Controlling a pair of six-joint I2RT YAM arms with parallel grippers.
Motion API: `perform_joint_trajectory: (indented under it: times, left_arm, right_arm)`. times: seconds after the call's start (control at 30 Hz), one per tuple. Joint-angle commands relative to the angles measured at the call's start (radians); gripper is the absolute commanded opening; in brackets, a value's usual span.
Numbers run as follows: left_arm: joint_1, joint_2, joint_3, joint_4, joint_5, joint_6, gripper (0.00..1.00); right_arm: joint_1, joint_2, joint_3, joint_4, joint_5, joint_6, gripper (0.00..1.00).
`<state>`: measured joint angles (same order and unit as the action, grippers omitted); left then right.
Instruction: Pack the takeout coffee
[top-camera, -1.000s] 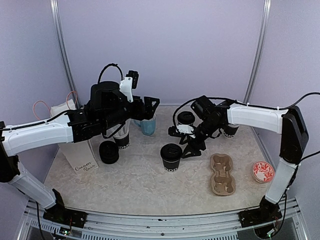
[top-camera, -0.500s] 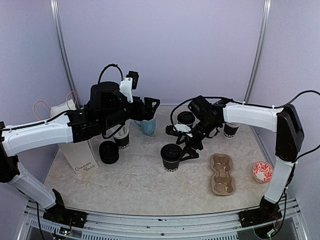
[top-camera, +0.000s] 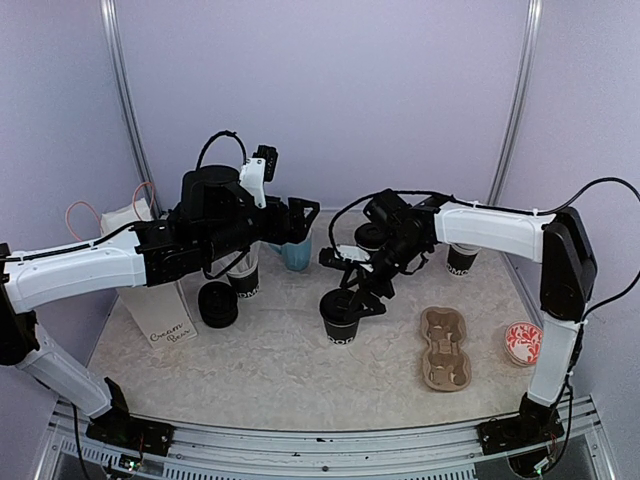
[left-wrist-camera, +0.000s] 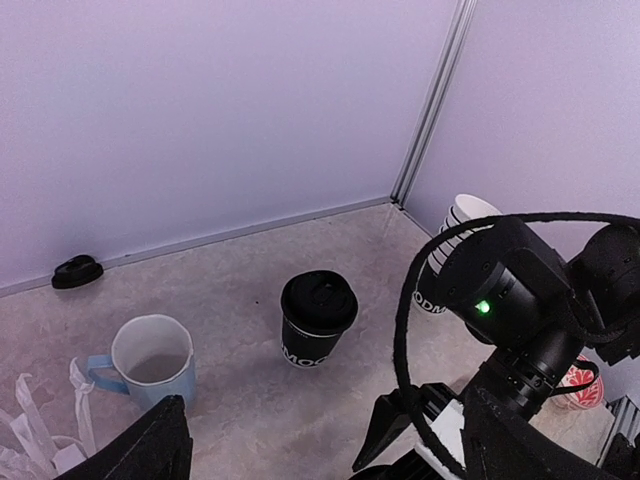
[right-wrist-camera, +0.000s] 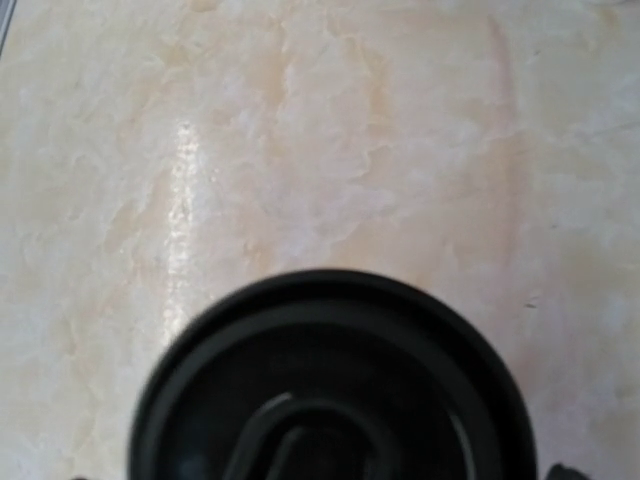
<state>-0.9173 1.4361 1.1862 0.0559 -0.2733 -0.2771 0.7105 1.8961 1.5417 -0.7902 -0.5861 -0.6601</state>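
Currently, both takeout coffees stand upright on the beige marbled tabletop (top-camera: 270, 375).

Near cup (top-camera: 341, 318): a small black paper cup with white lettering near the base and a round black plastic lid, at table centre. The right gripper (top-camera: 350, 283) sits directly above it with its jaws spread wide, one finger to each side of the lid. In the right wrist view the black lid (right-wrist-camera: 330, 390) fills the lower frame, close under the camera. Whether the fingers touch the cup cannot be told.

Far cup (top-camera: 372, 237) (left-wrist-camera: 318, 318): a second lidded black paper cup of the same kind. It is toward the back wall, just behind the right arm's wrist.

The left gripper (top-camera: 297, 214) (left-wrist-camera: 278, 425) is raised off the table with its jaws wide apart and nothing between them. It hangs over a light blue handled mug (top-camera: 296, 252) (left-wrist-camera: 150, 355).

A brown moulded-pulp cup carrier (top-camera: 444, 348) lies flat to the right of the near cup, apart from it. A stack of black paper cups with white insides (top-camera: 460, 260) (left-wrist-camera: 455, 240) stands at right rear. A red-and-white patterned round dish (top-camera: 525, 343) lies near the right edge.
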Motion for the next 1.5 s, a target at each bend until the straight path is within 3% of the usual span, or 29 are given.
perform_joint_trajectory:
  times: [0.0, 0.33, 0.67, 0.9, 1.23, 1.33, 1.4, 1.47]
  left_arm:
    - [0.008, -0.018, -0.015, -0.008, 0.003, -0.006, 0.91]
    - [0.012, -0.005, -0.007, -0.02, 0.013, -0.011, 0.92]
    - [0.013, -0.018, -0.007, -0.031, 0.002, -0.018, 0.96]
    - [0.014, -0.019, -0.008, -0.036, -0.022, -0.058, 0.99]
    - [0.013, -0.072, -0.053, 0.005, 0.058, -0.044, 0.98]
    - [0.014, -0.083, -0.056, -0.005, 0.064, -0.041, 0.98]
    - [0.013, -0.085, -0.049, -0.022, 0.056, -0.051, 0.98]
    - [0.013, -0.081, -0.026, -0.065, 0.04, -0.072, 0.97]
  right_arm:
    - [0.018, 0.024, 0.028, -0.02, -0.018, 0.013, 0.96]
    - [0.016, 0.045, 0.068, -0.008, 0.009, 0.057, 0.79]
    - [-0.124, 0.129, 0.262, 0.024, 0.043, 0.143, 0.76]
    - [-0.164, 0.256, 0.432, -0.004, 0.015, 0.198, 0.77]
    - [-0.176, 0.373, 0.524, -0.013, 0.008, 0.259, 0.81]
    - [-0.175, 0.375, 0.531, -0.015, 0.012, 0.27, 0.86]
    - [-0.175, 0.362, 0.534, -0.017, 0.01, 0.274, 0.98]
    - [-0.176, 0.342, 0.531, -0.018, 0.006, 0.275, 0.99]
